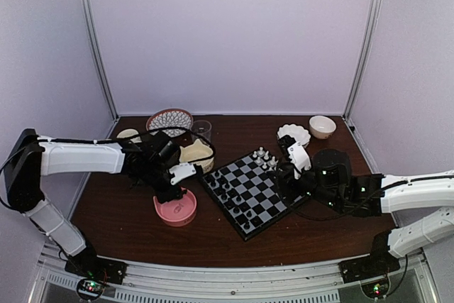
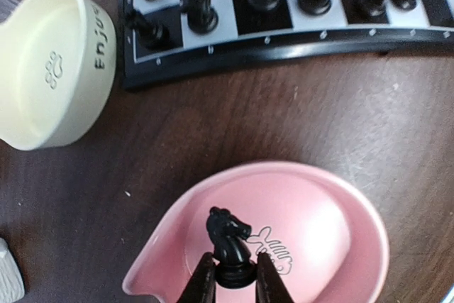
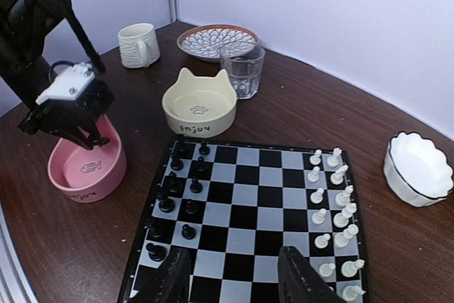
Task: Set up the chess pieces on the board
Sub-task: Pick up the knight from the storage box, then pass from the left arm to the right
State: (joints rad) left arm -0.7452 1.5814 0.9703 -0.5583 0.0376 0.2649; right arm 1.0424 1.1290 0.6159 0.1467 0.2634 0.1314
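A black knight (image 2: 228, 243) is tilted over inside the pink bowl (image 2: 340, 204). My left gripper (image 2: 233, 274) is shut on its base, one finger on each side. The board (image 3: 262, 196) lies mid-table, turned at an angle. Several black chess pieces (image 3: 174, 189) stand in two columns along its left side, and white ones (image 3: 330, 196) line the right side. My right gripper (image 3: 230, 278) hovers open over the board's near edge with nothing between its fingers. In the top view the left gripper (image 1: 172, 191) is over the pink bowl (image 1: 177, 212), just left of the board (image 1: 248, 189).
A cream cat-shaped bowl (image 3: 198, 104) sits just behind the board's left corner. Behind it are a glass (image 3: 242, 69), a patterned plate (image 3: 216, 39) and a ribbed mug (image 3: 138, 44). A white scalloped bowl (image 3: 418, 168) and a small bowl (image 1: 323, 126) stand at the right back.
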